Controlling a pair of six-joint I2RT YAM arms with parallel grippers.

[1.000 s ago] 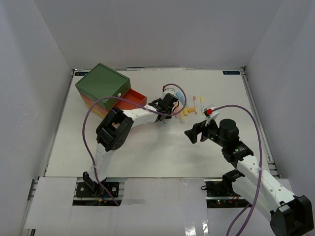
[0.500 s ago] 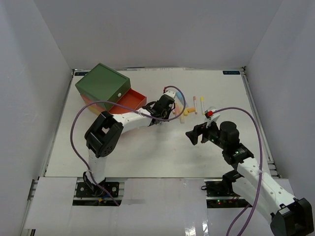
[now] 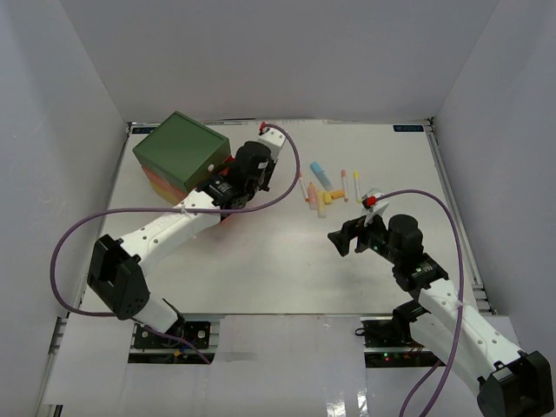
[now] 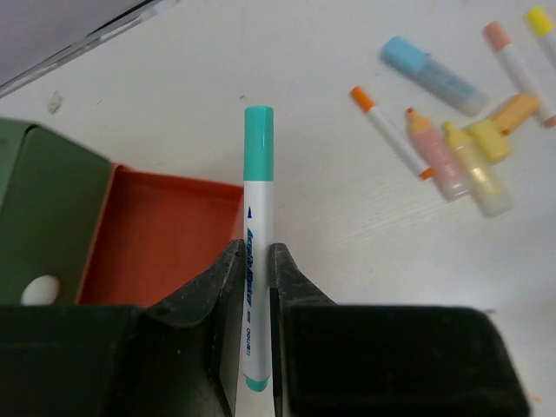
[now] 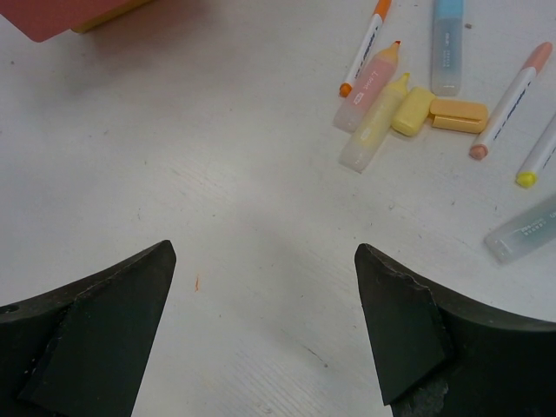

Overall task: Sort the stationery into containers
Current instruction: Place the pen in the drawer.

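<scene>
- Left gripper (image 4: 258, 261) is clamped on a mint-capped pen (image 4: 258, 174), jaws pinching the white barrel near its middle, cap sticking out toward 12 o'clock in the wrist view.
- Pen hangs right by the pulled-out orange-red drawer (image 4: 148, 243), which sits at about 9 o'clock from it and looks bare inside.
- Looks-wise: thin white barrel, blue print down the side, mint at both ends.
- Handling guess: super light, stiff, smooth plastic, so probably a bit slick. Mid-barrel is the safer spot to pinch, since a grip near the tail might let it swing.
- Right gripper (image 5: 265, 252) is spread wide with nothing in it, hovering over the table.
- Rest of the stationery (image 5: 382, 95) lies in a loose cluster at roughly 1 o'clock from it: pastel pens and stubby highlighters, some touching.
</scene>
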